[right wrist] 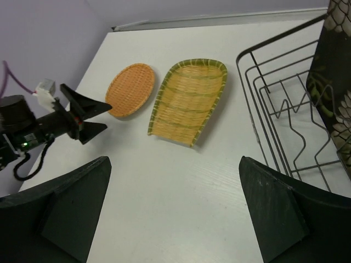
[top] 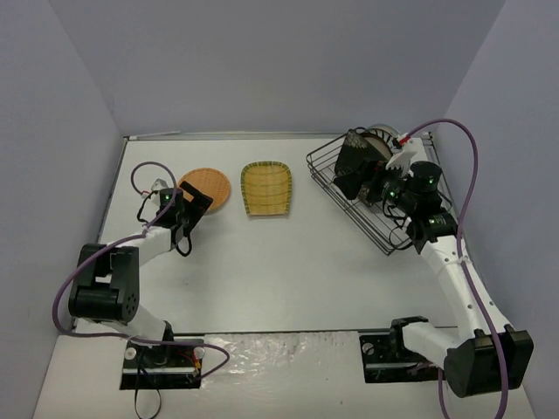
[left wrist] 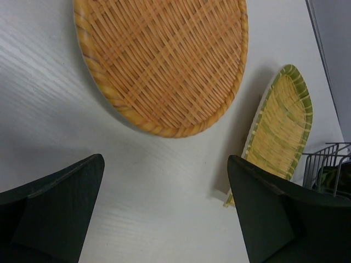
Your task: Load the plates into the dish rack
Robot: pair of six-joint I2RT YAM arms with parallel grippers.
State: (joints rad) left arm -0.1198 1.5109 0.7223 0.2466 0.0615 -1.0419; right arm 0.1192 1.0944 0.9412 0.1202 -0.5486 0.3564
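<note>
Left jaws gape empty beside the orange plate (left wrist: 164, 60). Right jaws, equally wide, hold nothing at the dish rack (right wrist: 290, 126).

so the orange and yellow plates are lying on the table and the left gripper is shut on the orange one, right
Not quite. The left gripper is open with nothing between its fingers, and the orange plate lies just ahead of it, as the left wrist view shows. It and the yellow plate do lie on the table.
</note>
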